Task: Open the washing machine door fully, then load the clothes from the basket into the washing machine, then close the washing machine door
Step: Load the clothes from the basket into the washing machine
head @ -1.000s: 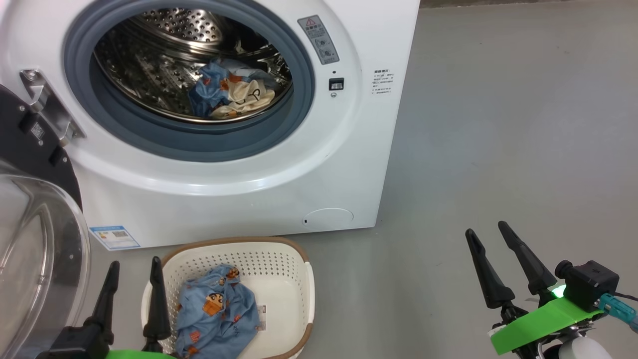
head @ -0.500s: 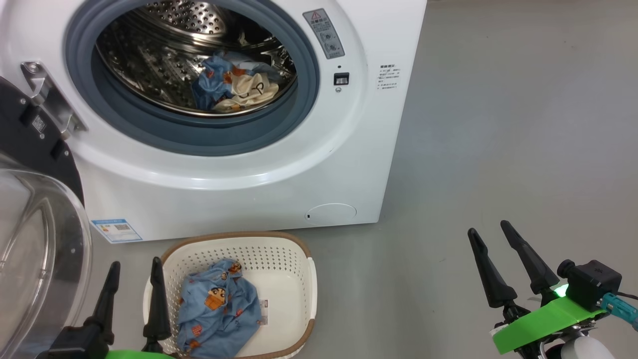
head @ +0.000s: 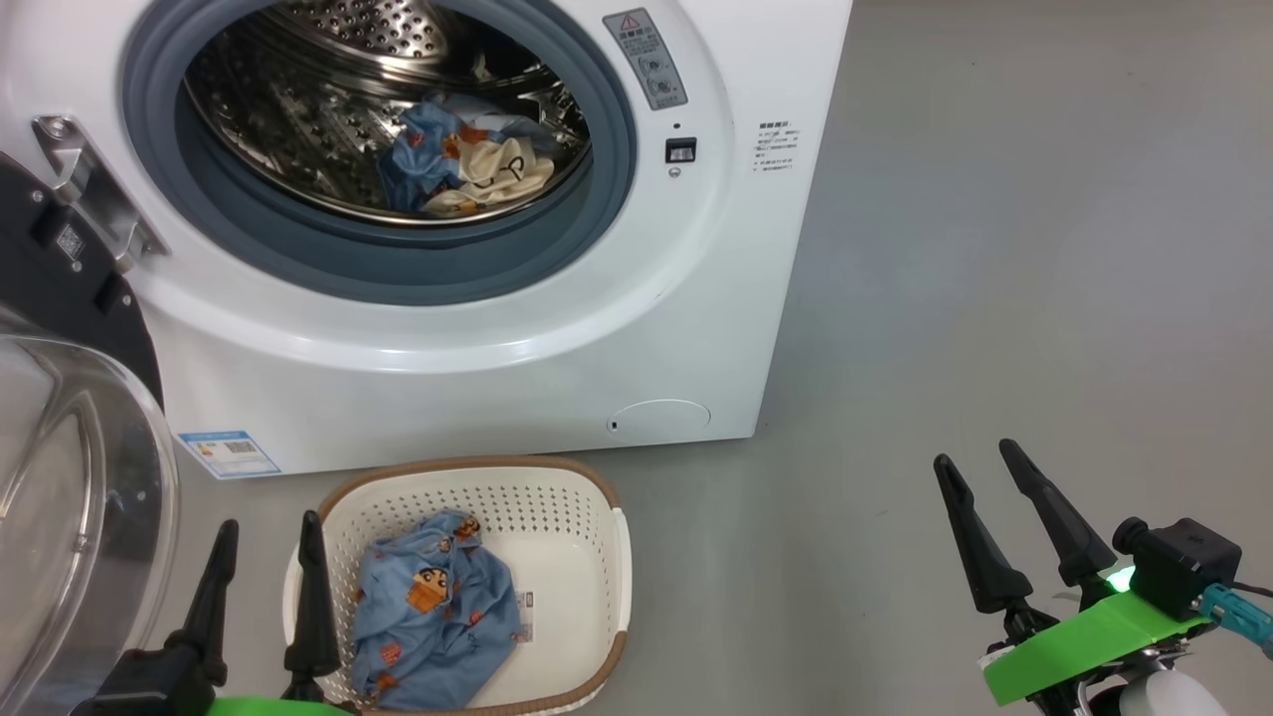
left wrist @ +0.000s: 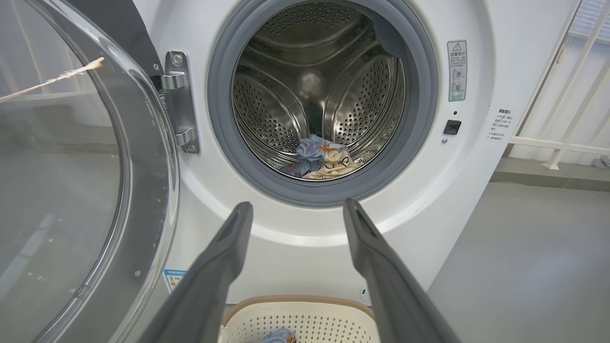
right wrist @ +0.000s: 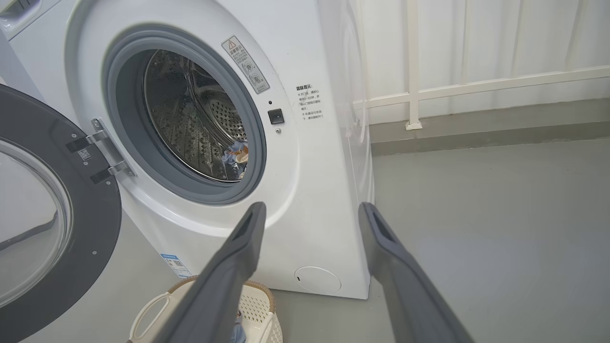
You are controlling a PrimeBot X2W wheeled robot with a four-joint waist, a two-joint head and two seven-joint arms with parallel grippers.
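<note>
A: How do the robot's jaws stand?

B: Both pairs are wide open and hold nothing. The left jaws' dark fingers (head: 312, 597) poke up at the lower left of the head view, one finger right by the left edge of the basket (head: 557, 517). The right jaws' fingers (head: 980, 547) are at the lower right, over bare floor (head: 995, 249), well apart from everything.

A: Where are the clothes (head: 433, 622)?

B: One blue piece lies crumpled in the basket, low in the frame. Another bundle (head: 462, 169) sits in the drum (head: 298, 109) of the washing machine (head: 557, 328), near the top. The washing machine door (head: 50, 318) stands open at the far left.

A: What could go wrong?

B: The basket looks light, so a pinch that goes too deep may catch it and lift it too. A pinch on one thin fold may slip, and the piece drops on the floor. The left arm is close to the door's glass bowl (head: 90, 497) and may bump it. If cloth hangs over the grey rubber ring (head: 398, 283), the door may not shut.
</note>
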